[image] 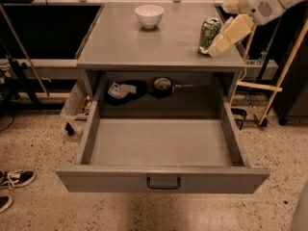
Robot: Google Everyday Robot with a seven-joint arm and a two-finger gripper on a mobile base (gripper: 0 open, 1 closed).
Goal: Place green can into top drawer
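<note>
The green can [209, 34] stands upright on the cabinet top [159, 44], near its right edge. My gripper [217, 46] comes in from the upper right on a white arm [262, 1]. Its cream tip sits just right of the can, overlapping the can's right side. The top drawer [162, 179] is pulled wide open below the cabinet top. Its grey inside holds dark objects at the back, and its black handle [163, 183] faces the front.
A white bowl [149, 15] stands at the back of the cabinet top. Dark objects [163, 85] and a paper-like item [121, 90] lie in the back of the drawer. A wooden frame [284, 66] stands to the right. Shoes [14, 178] lie on the floor at left.
</note>
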